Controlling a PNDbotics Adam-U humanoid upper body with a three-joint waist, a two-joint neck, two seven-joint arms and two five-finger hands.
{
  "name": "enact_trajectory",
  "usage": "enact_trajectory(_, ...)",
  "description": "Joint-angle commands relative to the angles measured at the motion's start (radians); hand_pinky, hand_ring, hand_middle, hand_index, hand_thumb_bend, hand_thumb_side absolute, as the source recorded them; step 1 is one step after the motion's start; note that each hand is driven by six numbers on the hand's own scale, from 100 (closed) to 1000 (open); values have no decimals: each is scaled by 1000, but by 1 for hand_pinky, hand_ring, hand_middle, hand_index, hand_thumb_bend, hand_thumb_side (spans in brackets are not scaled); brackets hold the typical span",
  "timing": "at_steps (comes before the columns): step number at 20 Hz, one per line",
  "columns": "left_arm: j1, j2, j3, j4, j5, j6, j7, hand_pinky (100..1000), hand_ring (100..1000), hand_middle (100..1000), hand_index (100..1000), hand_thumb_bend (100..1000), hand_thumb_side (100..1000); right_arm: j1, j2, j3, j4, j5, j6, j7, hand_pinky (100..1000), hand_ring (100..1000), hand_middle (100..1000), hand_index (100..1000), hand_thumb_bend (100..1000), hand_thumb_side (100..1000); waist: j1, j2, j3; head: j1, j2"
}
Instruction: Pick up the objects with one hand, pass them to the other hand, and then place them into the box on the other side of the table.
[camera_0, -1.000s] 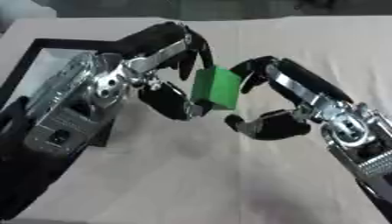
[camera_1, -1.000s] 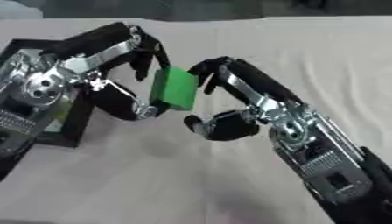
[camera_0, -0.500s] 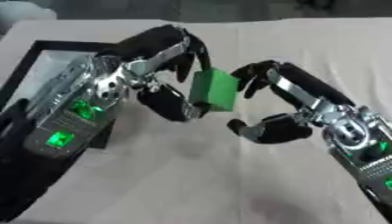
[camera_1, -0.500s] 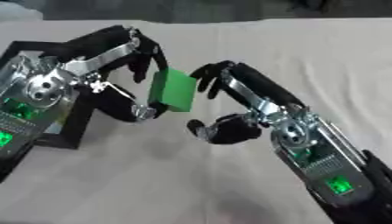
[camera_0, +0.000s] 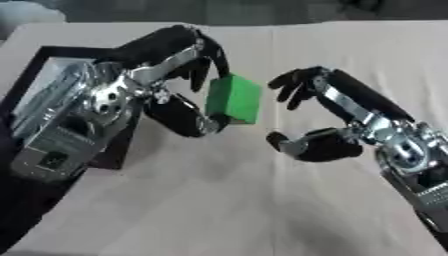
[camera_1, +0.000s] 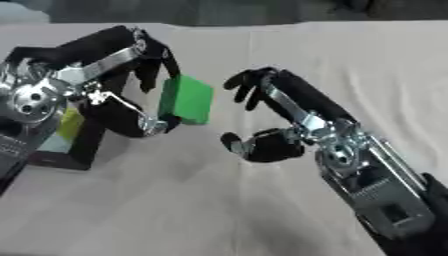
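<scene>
A green block (camera_0: 234, 98) hangs above the middle of the table. My left hand (camera_0: 166, 70) is shut on it, fingers over its top edge and thumb under its lower corner. My right hand (camera_0: 354, 107) stands just to the right of the block, open in a wide curve, with its fingers and thumb apart from the block. A black-rimmed box (camera_0: 70, 50) lies at the table's left side, largely hidden beneath my left arm.
A beige cloth (camera_0: 219, 200) covers the table. A yellowish thing (camera_1: 70, 125) shows inside the box, beside my left forearm. Open cloth stretches in front of both hands and to the far right.
My right hand's fingers were touching the green block's right side; they have now come off it and drawn away to the right. The left hand still holds the block.
</scene>
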Motion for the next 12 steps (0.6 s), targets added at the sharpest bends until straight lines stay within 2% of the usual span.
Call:
enact_trajectory(1, 7, 44, 38, -27, 4, 19, 11, 615, 513, 298, 393, 310, 100, -7, -27, -16, -25, -2, 3, -1, 787, 646, 633, 803, 426, 100, 2, -52, -1, 6, -9)
enact_trajectory(4, 33, 72, 71, -31, 17, 27, 47, 613, 513, 300, 394, 308, 100, -5, -31, -26, -32, -15, 5, -20, 781, 664, 639, 779, 424, 100, 3, -52, 1, 9, -7)
enact_trajectory(6, 56, 97, 98, -31, 21, 30, 82, 614, 514, 300, 394, 311, 100, -5, -31, -39, -34, -35, 7, -72, 776, 665, 643, 768, 422, 100, 3, -51, 1, 10, -6)
enact_trajectory(8, 91, 130, 133, -31, 25, 43, 117, 616, 515, 302, 394, 305, 100, -2, -31, -59, -34, -81, 22, -158, 775, 676, 658, 712, 263, 170, 2, -51, 1, 9, -8)
enact_trajectory(9, 111, 146, 151, -31, 29, 50, 136, 615, 515, 303, 395, 303, 100, 2, -34, -65, -34, -114, 32, -202, 777, 680, 656, 703, 217, 173, 2, -50, 2, 10, -7)
enact_trajectory(10, 132, 159, 167, -31, 33, 59, 154, 615, 515, 304, 395, 302, 100, 6, -35, -69, -34, -152, 44, -243, 781, 695, 652, 694, 100, 262, 2, -49, 3, 12, -8)
enact_trajectory(11, 154, 171, 182, -30, 37, 69, 173, 615, 516, 305, 395, 298, 100, 9, -36, -72, -34, -193, 54, -284, 784, 701, 656, 696, 100, 289, 1, -48, 4, 15, -8)
enact_trajectory(12, 176, 180, 197, -29, 42, 79, 193, 614, 516, 305, 395, 293, 100, 10, -36, -74, -34, -231, 61, -322, 788, 712, 666, 701, 100, 358, 1, -47, 5, 18, -8)
